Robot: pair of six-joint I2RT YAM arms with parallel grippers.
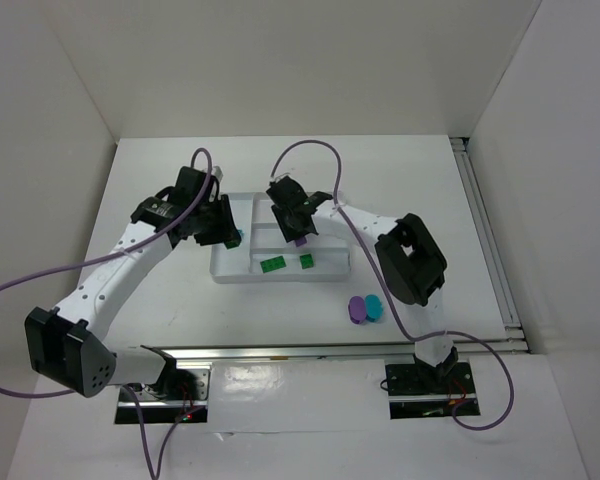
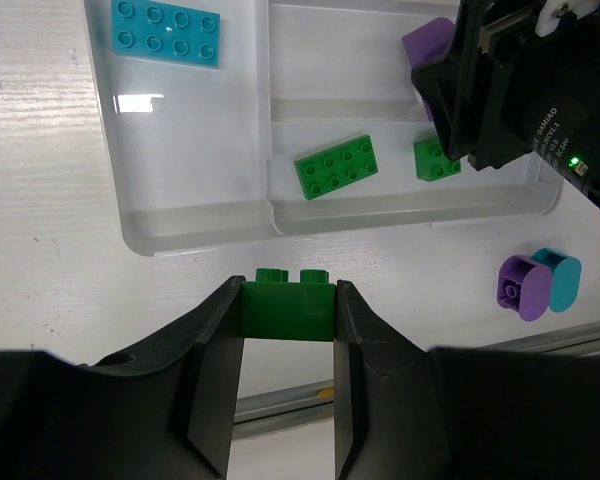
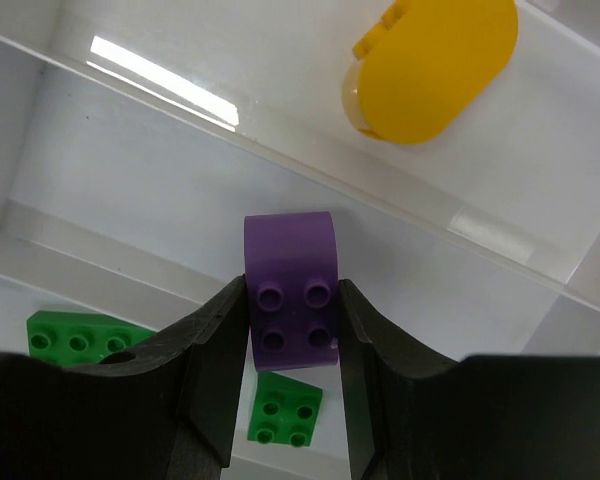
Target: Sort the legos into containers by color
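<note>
Watching the left wrist feed, I see the left gripper (image 2: 287, 300) with its matte black fingers pinching a glossy green studded brick (image 2: 287, 314). Two of the brick's studs show against the table (image 2: 40, 250), just outside the wall of the white tray (image 2: 195, 228). On the right wrist feed, the right gripper (image 3: 290, 300) clamps a purple brick (image 3: 288, 250), rounded along one edge with four studs facing me. It sits over the middle long section.

Past the arm bases, two smooth oval pieces lie touching on the table: a purple oval (image 1: 356, 310) and a teal oval (image 1: 375, 306). Beyond them is the tray, shallow moulded plastic with rounded corners. Its nearest long section holds an eight-stud green brick (image 2: 338, 167) and a four-stud green brick (image 2: 432, 162). The upright section holds one flat teal brick (image 2: 167, 33) with eight studs. The long section beyond the purple brick holds one yellow oval (image 3: 435, 65).

That makes three green, two purple, two teal and one yellow.

The table is white with a faint grain, and plain white walls (image 1: 310, 60) close it in on three sides.
</note>
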